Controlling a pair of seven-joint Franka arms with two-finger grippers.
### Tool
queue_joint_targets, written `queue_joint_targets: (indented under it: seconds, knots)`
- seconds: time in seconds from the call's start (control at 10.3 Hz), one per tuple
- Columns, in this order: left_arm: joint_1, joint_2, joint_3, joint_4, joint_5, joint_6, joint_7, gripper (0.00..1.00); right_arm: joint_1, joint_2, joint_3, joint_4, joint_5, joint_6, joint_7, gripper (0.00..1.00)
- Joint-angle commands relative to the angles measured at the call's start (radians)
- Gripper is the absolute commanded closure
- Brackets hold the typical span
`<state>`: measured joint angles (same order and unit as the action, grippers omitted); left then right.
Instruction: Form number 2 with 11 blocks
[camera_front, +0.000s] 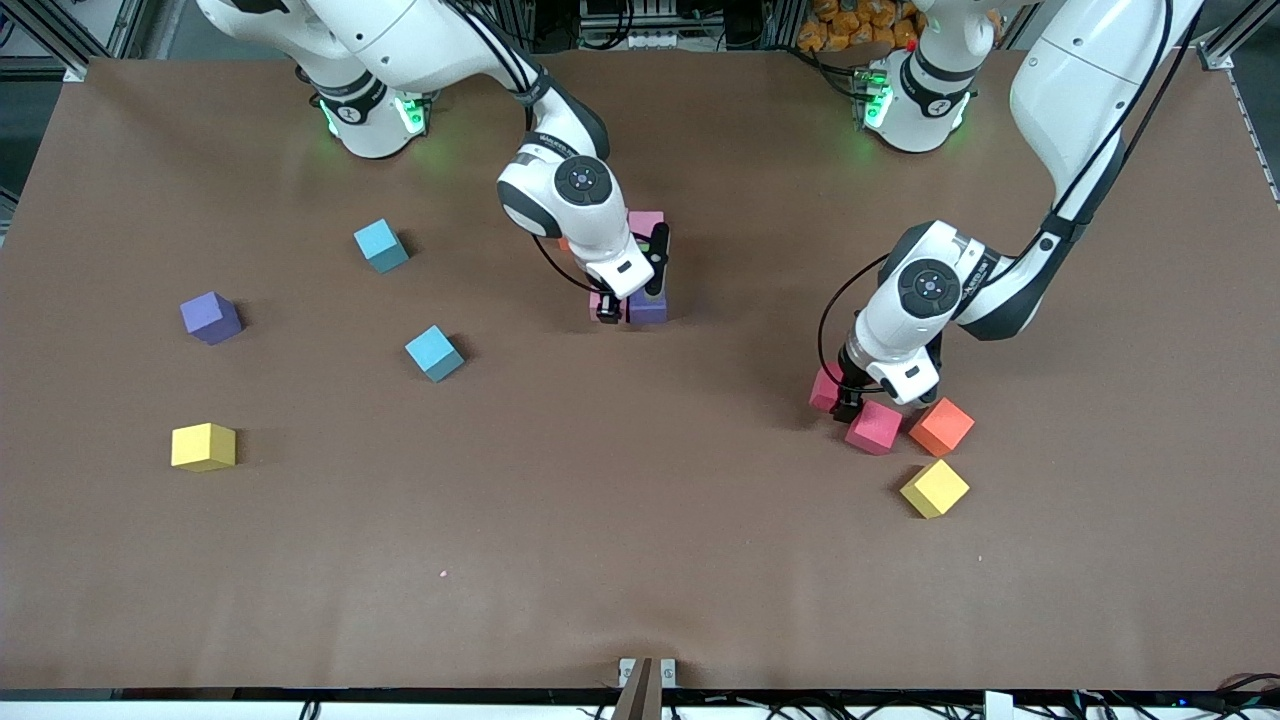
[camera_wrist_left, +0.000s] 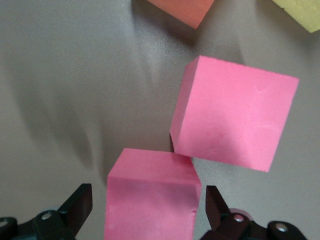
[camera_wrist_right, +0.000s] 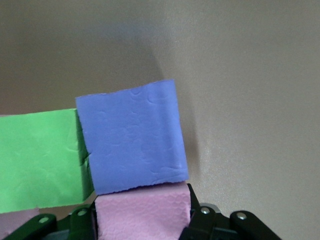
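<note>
Loose blocks sit toward the right arm's end of the table, waiting as stock: yellow block (camera_front: 203, 446), purple block (camera_front: 210, 318), two cyan blocks (camera_front: 381, 245) (camera_front: 434, 352), all well apart. Mid-table the number 2 is only begun; a small cluster shows a pale pink block (camera_front: 646, 221), a green block (camera_wrist_right: 40, 160) and a purple block (camera_wrist_right: 132, 137) touching side by side. The right gripper (camera_front: 632, 300) is low at this cluster, jaws clamped on a light pink block (camera_wrist_right: 142, 212) pressed against the purple one, probably to seat it flush in the row nearer the camera. Toward the left arm's end, the left gripper (camera_front: 848, 405) hangs over a hot-pink block (camera_wrist_left: 150, 195), jaws spread wide and straddling it without touching, likely lined up for a pick. A second hot-pink block (camera_front: 873, 427) touches it at a corner, so closing may nudge it. Orange block (camera_front: 941, 426) sits just beside that, another yellow block (camera_front: 934, 488) nearer the camera
</note>
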<state>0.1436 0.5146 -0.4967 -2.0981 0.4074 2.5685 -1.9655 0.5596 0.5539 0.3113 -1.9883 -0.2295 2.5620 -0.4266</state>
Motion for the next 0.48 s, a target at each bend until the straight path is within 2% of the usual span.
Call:
queue_joint_targets:
  seconds: [0.0,0.1,0.19,0.29,0.39]
  knots:
    - [0.001,0.005,-0.003,0.009,0.030,-0.004,-0.015,0.00,0.005,0.008,0.002,0.009,-0.011,0.007,0.019,0.63]
    - [0.001,0.005,-0.002,0.009,0.030,-0.004,-0.013,0.00,0.005,0.008,0.002,0.014,-0.011,0.007,0.019,0.63]
    - [0.004,0.005,-0.002,0.013,0.030,-0.004,-0.006,0.27,0.005,0.006,0.002,0.014,-0.011,0.006,0.019,0.63]
    - [0.008,0.010,-0.002,0.020,0.030,-0.004,-0.001,0.57,0.005,0.006,0.002,0.014,-0.011,0.006,0.019,0.63]
    - [0.007,0.013,0.000,0.027,0.030,-0.004,-0.004,0.67,0.005,0.006,0.002,0.014,-0.011,0.006,0.019,0.63]
